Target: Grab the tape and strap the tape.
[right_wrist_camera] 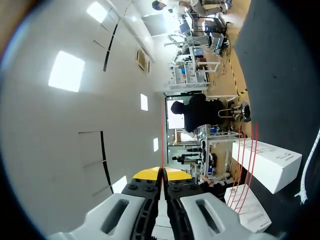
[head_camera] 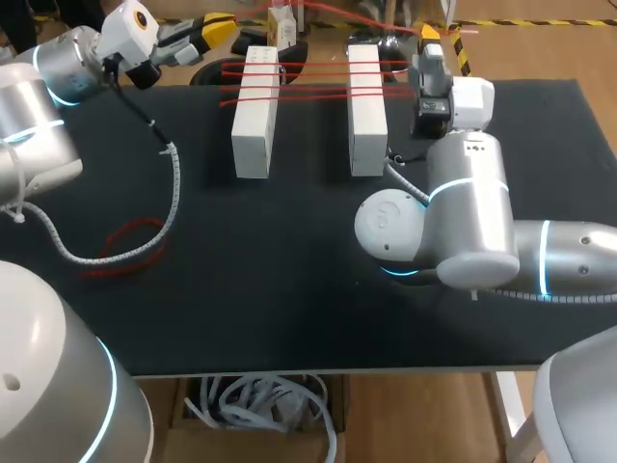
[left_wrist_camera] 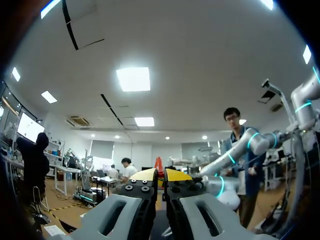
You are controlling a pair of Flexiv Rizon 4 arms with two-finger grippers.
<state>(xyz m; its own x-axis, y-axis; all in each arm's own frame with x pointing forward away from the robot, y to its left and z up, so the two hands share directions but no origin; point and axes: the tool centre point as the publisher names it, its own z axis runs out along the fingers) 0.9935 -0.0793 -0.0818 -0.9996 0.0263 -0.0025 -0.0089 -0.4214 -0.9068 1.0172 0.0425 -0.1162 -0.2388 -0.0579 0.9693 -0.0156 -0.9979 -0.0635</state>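
Observation:
Two white blocks (head_camera: 255,111) (head_camera: 366,108) stand side by side at the back of the black table (head_camera: 289,289). Several strands of red tape (head_camera: 308,82) are stretched across their far ends. My left gripper (head_camera: 224,27) hangs over the table's back edge, left of the blocks. In the left wrist view it (left_wrist_camera: 160,175) is shut, with a bit of red tape (left_wrist_camera: 159,164) pinched between its yellow tips. My right gripper (head_camera: 431,34) is just right of the blocks. It (right_wrist_camera: 162,172) is shut on a thin red strand (right_wrist_camera: 162,135) running away from its tips, with the blocks (right_wrist_camera: 272,162) and their strands beside it.
A loose loop of red tape (head_camera: 125,246) lies on the left part of the table under my left arm's white cable (head_camera: 174,193). My right arm's elbow (head_camera: 453,212) hangs over the table's right half. A red strand (head_camera: 366,17) runs behind the blocks toward the right gripper.

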